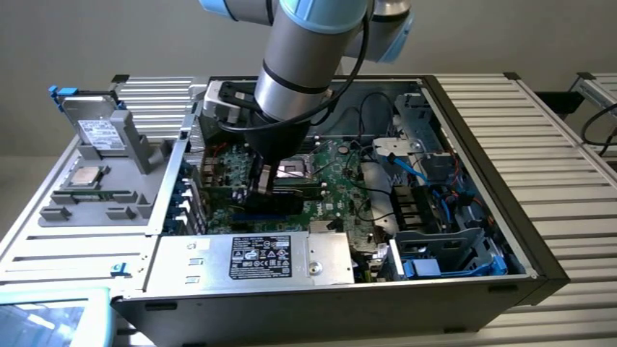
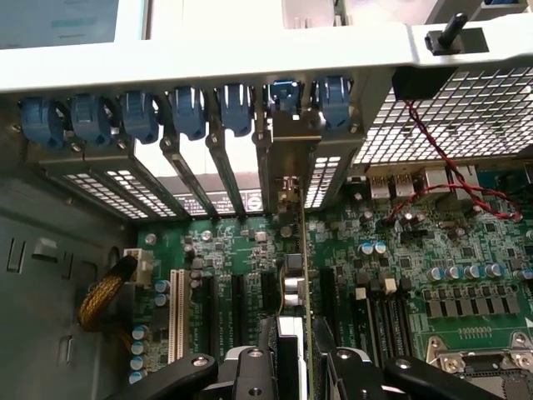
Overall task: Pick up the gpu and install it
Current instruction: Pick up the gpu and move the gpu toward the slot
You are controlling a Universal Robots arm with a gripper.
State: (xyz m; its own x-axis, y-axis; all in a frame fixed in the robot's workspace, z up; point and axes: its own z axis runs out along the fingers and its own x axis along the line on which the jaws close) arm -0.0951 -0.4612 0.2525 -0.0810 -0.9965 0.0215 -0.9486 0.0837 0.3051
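GPU [image 2: 293, 287] stands on edge between the two fingers of the gripper [image 2: 296, 360], which is clamped on the card's near end, one finger on each flat face. The card is inside the open computer case [image 1: 540, 267], over the expansion-slot area of the green motherboard [image 2: 433, 242].

The relation that matters is the card's long axis. It runs straight away from the gripper toward the rear wall of the case, and its metal bracket [image 2: 291, 142] is up against the row of slot covers [image 2: 179, 179], under one of the blue retention clips [image 2: 286, 96]. The card looks parallel to the black slots and to the white slot [image 2: 176, 312] beside them. Whether its lower edge is in its slot cannot be told — the card itself hides that line.

In the exterior view the arm reaches down into the case to the exterior view's left of the CPU socket [image 1: 289, 171].

For writing, the power supply [image 1: 318, 271] carries a black label [image 1: 260, 256] with white print and symbols — none of it can be read. No brand can be made out on the card.
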